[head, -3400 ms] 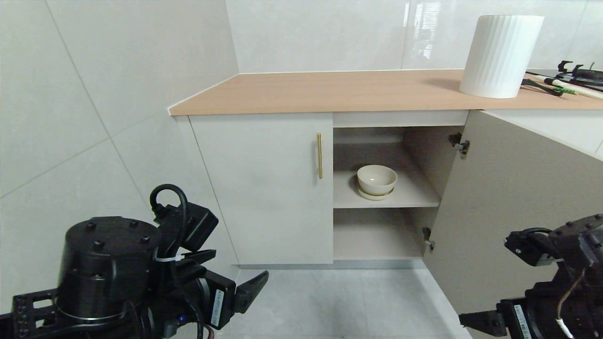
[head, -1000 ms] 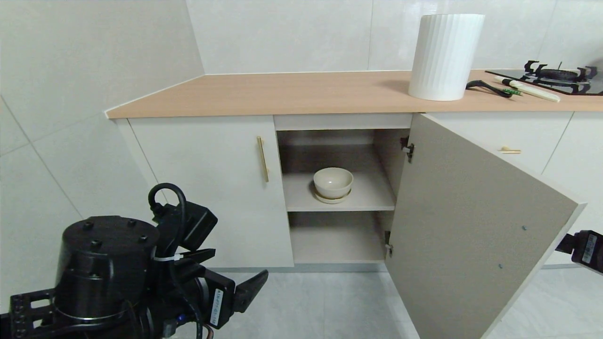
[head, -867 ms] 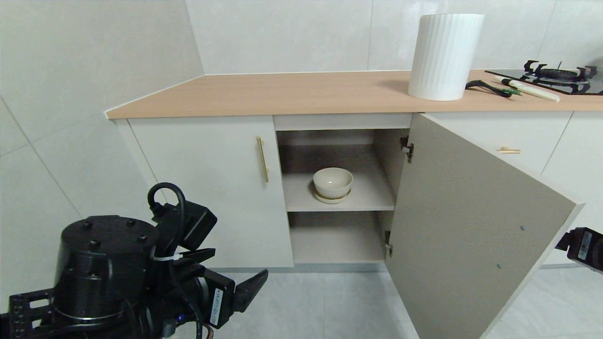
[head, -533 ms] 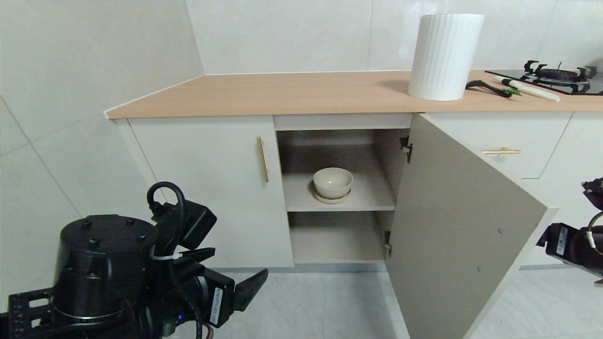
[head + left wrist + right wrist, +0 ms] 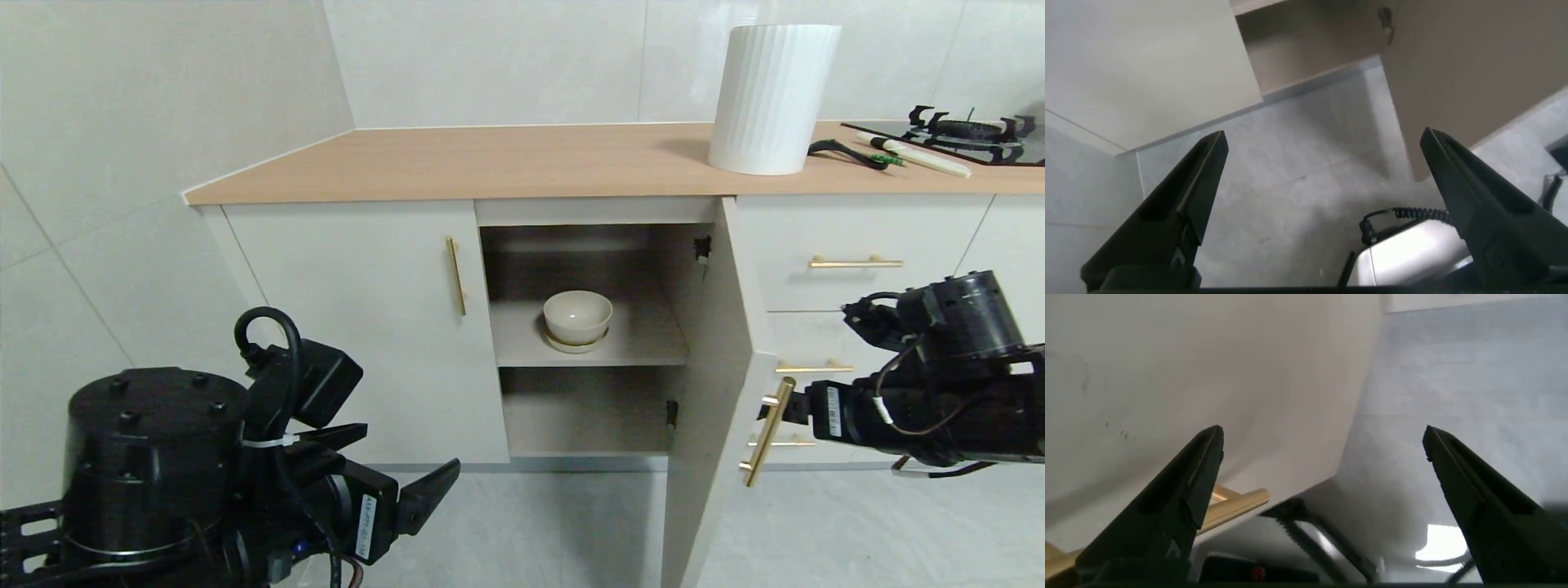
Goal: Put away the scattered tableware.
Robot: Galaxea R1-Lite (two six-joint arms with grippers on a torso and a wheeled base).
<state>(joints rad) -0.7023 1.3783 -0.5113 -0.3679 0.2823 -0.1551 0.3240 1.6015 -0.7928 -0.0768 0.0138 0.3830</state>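
Note:
A beige bowl point(image 5: 577, 315) sits on a small plate on the upper shelf of the open cabinet point(image 5: 588, 347). The cabinet door point(image 5: 714, 392) stands about half open, its edge towards me. Its gold handle point(image 5: 766, 433) faces right. My right gripper point(image 5: 804, 411) is level with that handle on the door's outer side, open. In the right wrist view the right gripper point(image 5: 1321, 437) spans the door face, and the handle point(image 5: 1237, 504) lies by one finger. My left gripper point(image 5: 408, 453) hangs low at the left, open and holding nothing; the left gripper point(image 5: 1323, 135) is above the floor.
A tall white ribbed container point(image 5: 771, 98) stands on the wooden counter point(image 5: 490, 159). Beside it lie a black utensil point(image 5: 845, 151) and a white-handled one point(image 5: 918, 155), with a stove point(image 5: 967, 126) behind. Drawers with gold handles point(image 5: 856, 263) are right of the door. The left cabinet door point(image 5: 367, 327) is shut.
The cabinet door has swung from wide open to about half open. My right arm came round to its outer side, next to the handle. The left arm stayed at about the same height. The camera had shifted earlier.

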